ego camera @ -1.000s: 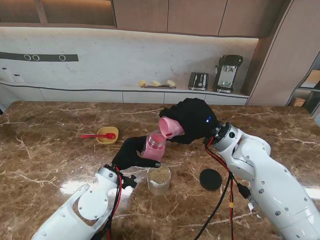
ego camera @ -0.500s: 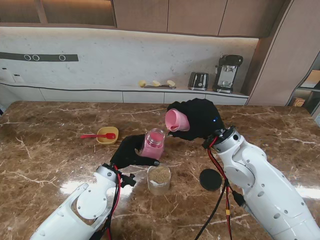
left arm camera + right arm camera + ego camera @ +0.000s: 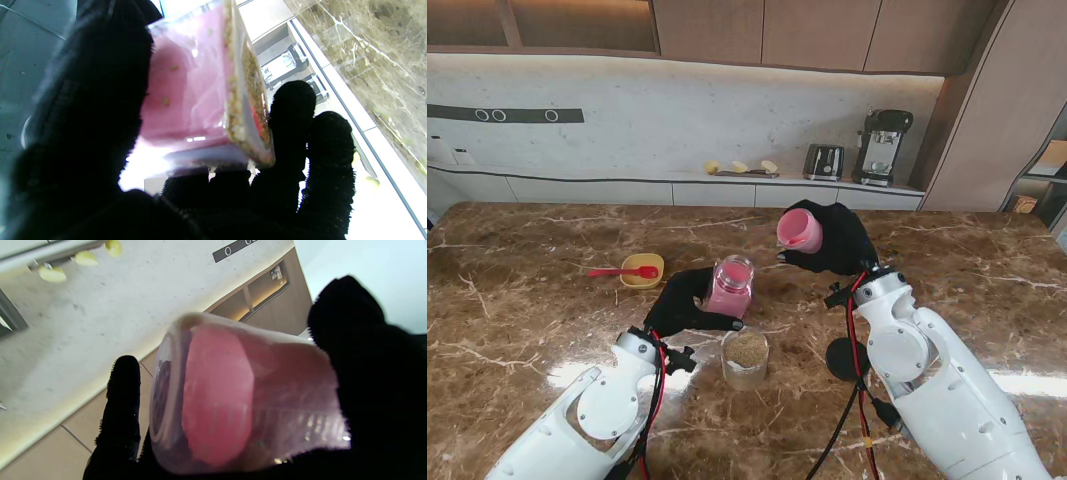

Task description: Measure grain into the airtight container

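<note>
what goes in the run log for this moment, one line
left hand: holds pink clear plastic container | right hand: holds pink measuring cup, lifted | glass grain jar: on table

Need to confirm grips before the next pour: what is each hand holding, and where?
Left hand grips the clear pink container around its side wall. Right hand grips the translucent pink measuring cup around its body.

Grain jar [image 3: 746,358] left of lid [image 3: 848,358]

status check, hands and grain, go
Left hand shut on pink container, grain inside. Right hand shut on pink cup. Nothing between them.
</note>
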Motion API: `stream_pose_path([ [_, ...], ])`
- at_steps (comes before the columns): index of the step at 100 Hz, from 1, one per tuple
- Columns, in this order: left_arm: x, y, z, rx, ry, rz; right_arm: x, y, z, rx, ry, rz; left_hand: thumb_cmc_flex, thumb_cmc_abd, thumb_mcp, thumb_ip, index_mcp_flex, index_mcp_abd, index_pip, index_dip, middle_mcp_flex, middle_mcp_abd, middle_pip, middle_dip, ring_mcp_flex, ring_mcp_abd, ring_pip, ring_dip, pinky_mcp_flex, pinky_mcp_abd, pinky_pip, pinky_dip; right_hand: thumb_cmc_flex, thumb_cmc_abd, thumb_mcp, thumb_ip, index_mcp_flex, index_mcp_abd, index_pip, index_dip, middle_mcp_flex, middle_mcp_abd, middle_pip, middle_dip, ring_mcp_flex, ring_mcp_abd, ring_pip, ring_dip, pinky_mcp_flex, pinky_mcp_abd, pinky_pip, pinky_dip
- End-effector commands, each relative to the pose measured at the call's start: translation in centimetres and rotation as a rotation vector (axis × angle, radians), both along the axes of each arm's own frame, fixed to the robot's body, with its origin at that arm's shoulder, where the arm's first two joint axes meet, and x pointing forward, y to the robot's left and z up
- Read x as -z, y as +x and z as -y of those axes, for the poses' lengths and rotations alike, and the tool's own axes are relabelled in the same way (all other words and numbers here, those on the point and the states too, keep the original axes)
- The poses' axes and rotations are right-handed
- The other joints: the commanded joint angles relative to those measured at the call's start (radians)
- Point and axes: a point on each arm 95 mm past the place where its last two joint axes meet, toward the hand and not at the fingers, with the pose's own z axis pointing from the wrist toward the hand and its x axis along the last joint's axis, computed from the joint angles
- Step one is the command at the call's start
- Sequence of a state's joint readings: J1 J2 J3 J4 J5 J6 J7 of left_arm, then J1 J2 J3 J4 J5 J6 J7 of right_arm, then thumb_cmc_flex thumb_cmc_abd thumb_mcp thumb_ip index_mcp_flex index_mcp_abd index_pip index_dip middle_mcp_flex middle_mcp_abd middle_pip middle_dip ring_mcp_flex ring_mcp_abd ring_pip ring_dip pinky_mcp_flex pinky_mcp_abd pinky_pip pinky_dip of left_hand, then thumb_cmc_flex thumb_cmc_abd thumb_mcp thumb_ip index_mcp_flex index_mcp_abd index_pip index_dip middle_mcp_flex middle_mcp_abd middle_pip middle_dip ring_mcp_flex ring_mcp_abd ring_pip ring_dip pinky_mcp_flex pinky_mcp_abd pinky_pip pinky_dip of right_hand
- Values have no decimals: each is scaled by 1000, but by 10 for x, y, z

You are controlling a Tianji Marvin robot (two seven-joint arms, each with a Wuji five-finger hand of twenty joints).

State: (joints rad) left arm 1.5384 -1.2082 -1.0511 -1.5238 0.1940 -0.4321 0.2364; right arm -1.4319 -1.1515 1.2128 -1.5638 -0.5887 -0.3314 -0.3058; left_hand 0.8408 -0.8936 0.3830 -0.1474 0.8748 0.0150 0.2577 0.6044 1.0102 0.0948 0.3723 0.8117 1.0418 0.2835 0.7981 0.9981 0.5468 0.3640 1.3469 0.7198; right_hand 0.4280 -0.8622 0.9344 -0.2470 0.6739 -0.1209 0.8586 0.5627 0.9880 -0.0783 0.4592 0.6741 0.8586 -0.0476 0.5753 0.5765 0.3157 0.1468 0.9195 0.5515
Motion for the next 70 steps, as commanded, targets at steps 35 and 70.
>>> stream_pose_path([
  [35,2,-2,-1,-13,5,-11,52,30,7,50,47,-281,213,425,525,1,174,-225,672,10,145,-149,164,71,55,-70,46,3,12,-27,52,11,250,-68,145,-53,175,-244,57,254,18,-44,-56,15,-109,-3,-99,-43,-162,8,-198,40],
  [70,5,-4,-7,-26,13,-18,90,60,4,80,152,-451,213,425,524,0,174,-223,673,10,144,-149,164,72,55,-70,46,4,12,-27,52,11,89,113,36,-36,158,-148,38,100,-19,27,-4,-71,-152,21,-51,-19,-158,-38,-246,82],
])
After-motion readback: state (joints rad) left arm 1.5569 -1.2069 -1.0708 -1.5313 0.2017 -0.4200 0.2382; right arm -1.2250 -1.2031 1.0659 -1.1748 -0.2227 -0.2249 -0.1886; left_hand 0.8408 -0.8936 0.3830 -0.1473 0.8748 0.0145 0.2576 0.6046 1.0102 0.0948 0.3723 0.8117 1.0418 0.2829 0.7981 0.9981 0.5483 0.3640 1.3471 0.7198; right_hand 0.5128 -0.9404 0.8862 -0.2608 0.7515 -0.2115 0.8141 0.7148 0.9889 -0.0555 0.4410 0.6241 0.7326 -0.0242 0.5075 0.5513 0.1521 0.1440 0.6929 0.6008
